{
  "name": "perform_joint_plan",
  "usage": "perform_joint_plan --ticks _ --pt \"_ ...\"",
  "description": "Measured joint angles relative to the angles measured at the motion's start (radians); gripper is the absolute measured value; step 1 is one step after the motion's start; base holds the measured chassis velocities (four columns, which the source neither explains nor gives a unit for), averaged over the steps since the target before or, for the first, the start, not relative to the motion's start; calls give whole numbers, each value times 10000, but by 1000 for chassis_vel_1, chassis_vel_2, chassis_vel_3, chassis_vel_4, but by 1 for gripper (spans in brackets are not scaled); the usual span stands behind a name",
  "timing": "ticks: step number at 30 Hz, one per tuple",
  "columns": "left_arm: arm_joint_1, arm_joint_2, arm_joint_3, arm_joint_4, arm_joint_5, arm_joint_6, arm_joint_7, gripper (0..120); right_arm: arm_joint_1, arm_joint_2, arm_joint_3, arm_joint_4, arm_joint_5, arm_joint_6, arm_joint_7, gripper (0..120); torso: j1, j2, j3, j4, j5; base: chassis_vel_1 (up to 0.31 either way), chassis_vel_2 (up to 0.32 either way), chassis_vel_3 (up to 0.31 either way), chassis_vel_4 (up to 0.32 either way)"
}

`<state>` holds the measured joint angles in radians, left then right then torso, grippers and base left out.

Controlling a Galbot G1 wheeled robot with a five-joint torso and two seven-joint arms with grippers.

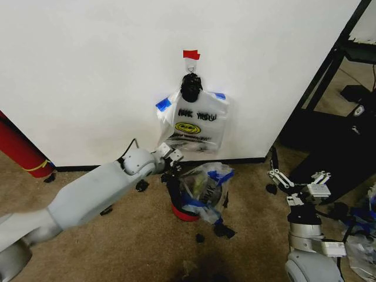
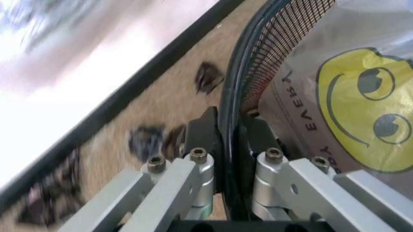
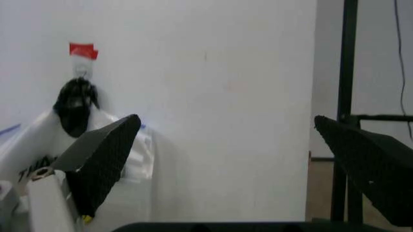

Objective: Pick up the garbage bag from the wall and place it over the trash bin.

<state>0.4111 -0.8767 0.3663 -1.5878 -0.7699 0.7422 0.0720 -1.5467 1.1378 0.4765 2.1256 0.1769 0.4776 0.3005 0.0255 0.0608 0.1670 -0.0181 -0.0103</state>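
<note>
The garbage bag (image 1: 205,183), see-through with blue edges, lies crumpled over the red trash bin (image 1: 183,212) on the carpet below the wall (image 1: 88,70). In the left wrist view its yellow smiley (image 2: 361,96) shows beside the bin's mesh side (image 2: 284,43). My left gripper (image 1: 172,170) reaches to the bin's left side. Its jaws (image 2: 229,140) are shut across the dark rim (image 2: 227,87), one finger outside and one inside against the bag. My right gripper (image 1: 298,179) hangs open and idle to the right, its fingers (image 3: 106,154) spread wide toward the wall.
A bundle of like bags (image 1: 197,123) hangs by a black knot (image 1: 191,87) from the hook under red tape (image 1: 191,54). A black rack (image 1: 346,70) stands at the right and a red cylinder (image 1: 20,150) at the left. Dark scraps (image 1: 223,230) litter the carpet.
</note>
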Motion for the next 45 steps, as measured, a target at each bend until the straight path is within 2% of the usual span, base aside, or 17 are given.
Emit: perform_joint_plan --ticks 4,5,8,11,13,14,15,18,25,32,37,40,42,43,44,45 --pt "1325 329 -1679 -605 -900 24 -836 4 197 -125 -131 -297 94 -213 -191 100 0 0 1 0 0 0 0 0 0" --pt "1325 329 -1679 -605 -900 24 -836 4 197 -125 -131 -297 94 -213 -191 100 0 0 1 0 0 0 0 0 0" --pt "2301 482 -2840 -1311 -1634 18 -1857 4 400 -205 -269 -516 67 -340 -411 100 0 0 1 3 0 0 0 0 0" --pt "3154 469 -3501 -2083 -2726 8 -3906 4 645 -250 -439 -795 37 -367 -523 100 0 0 0 2 1 0 0 0 0" --pt "3202 459 -3530 -2135 -2836 6 -4096 4 662 -252 -453 -815 36 -368 -527 100 0 0 0 2 1 0 0 0 0" --pt "3600 331 -3754 -2571 -3785 -13 -5451 4 786 -277 -580 -962 50 -404 -558 100 0 0 1 3 1 0 0 0 0" --pt "3820 243 -3868 -2781 -4209 -23 -6025 4 847 -292 -644 -1010 70 -450 -573 100 0 0 0 0 1 0 0 0 0" --pt "4352 -5 -4125 -3208 -5045 -58 -7083 4 995 -336 -754 -1090 115 -561 -653 100 0 1 -2 1 5 0 0 0 0" --pt "4995 -332 -4221 -3450 -5269 -94 -7363 4 1028 -466 -804 -1052 142 -724 -776 100 -1 3 -4 6 9 0 0 0 0" --pt "5065 -548 -4348 -3500 -6158 -101 -7267 4 723 -552 -695 -822 157 -793 -747 100 -2 4 -3 6 10 0 0 0 0" --pt "5039 -531 -4420 -3613 -6557 -100 -7264 4 500 -560 -593 -660 122 -790 -718 100 -1 1 1 -2 0 0 0 0 0" --pt "5152 -476 -4512 -3844 -7150 -73 -7559 4 347 -527 -555 -551 71 -747 -696 100 1 -1 3 -8 -3 0 0 0 0" --pt "5211 -442 -4492 -4028 -7449 -1 -7643 4 260 -497 -542 -514 29 -723 -683 100 6 -8 10 -12 -29 0 0 0 0" --pt "5211 -442 -4492 -4028 -7449 -1 -7643 4 260 -497 -542 -514 29 -723 -683 100 6 -8 10 -12 -29 0 0 0 0" --pt "5207 -371 -4563 -4149 -7589 -6 -7737 4 208 -467 -537 -481 -4 -697 -675 100 2 -5 3 -17 -8 0 0 0 0" --pt "5207 -314 -4605 -4205 -7697 -8 -7815 4 182 -444 -537 -470 -31 -677 -671 100 2 -4 2 -8 10 0 0 0 0"
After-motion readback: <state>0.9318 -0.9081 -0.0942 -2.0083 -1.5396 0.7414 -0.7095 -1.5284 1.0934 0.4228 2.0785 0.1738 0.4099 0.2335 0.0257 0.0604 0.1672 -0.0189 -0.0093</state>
